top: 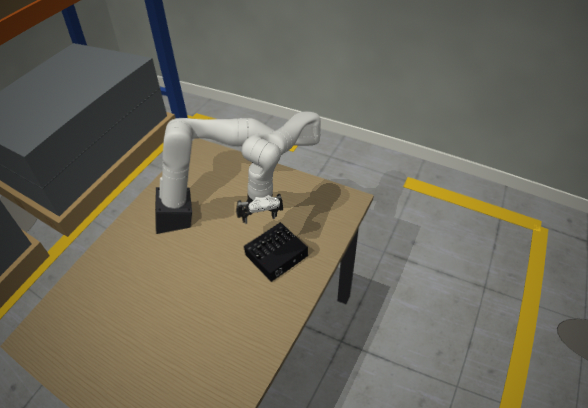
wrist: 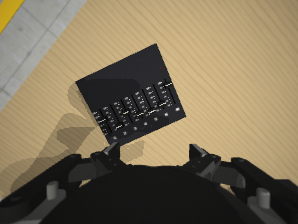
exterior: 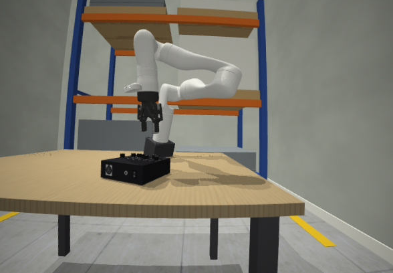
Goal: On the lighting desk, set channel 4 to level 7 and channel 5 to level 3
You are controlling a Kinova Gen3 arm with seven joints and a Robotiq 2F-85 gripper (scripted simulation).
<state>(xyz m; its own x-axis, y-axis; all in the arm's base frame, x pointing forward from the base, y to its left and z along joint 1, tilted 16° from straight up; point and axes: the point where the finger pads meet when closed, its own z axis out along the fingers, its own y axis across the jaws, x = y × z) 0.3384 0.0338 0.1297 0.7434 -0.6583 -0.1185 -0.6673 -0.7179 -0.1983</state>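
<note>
Fingers of the gripper [exterior: 150,126] stand spread to their widest with nothing between them, and the tool hangs pointing straight down above the lighting desk [top: 275,251] without touching it. In the exterior view a clear gap of air separates the fingertips [exterior: 144,126] from the fader caps [exterior: 138,156] that stick up along the desk's top. Seen from the top camera, the gripper [top: 259,210] sits at about eleven o'clock from the black desk, over the wooden table [top: 150,286], while the desk itself lies toward the table's three o'clock edge, near the corner with the dark leg [top: 347,271]. It rests flat on the wood, turned at an angle to the table's edges. From the wrist camera the lighting desk [wrist: 131,92] fills the middle of the picture, rotated, with its row of faders [wrist: 137,110] running along the side nearest the lens at six o'clock; the two fingertips frame that side from below, one at seven o'clock and one at five o'clock. The cap lines and scale marks are too small to read levels from. The white arm [top: 210,133] folds up from its black pedestal [top: 161,227], which stands on the table at nine o'clock from the desk. A blue and orange shelf rack [exterior: 261,77] with brown boards stands behind the table.
</note>
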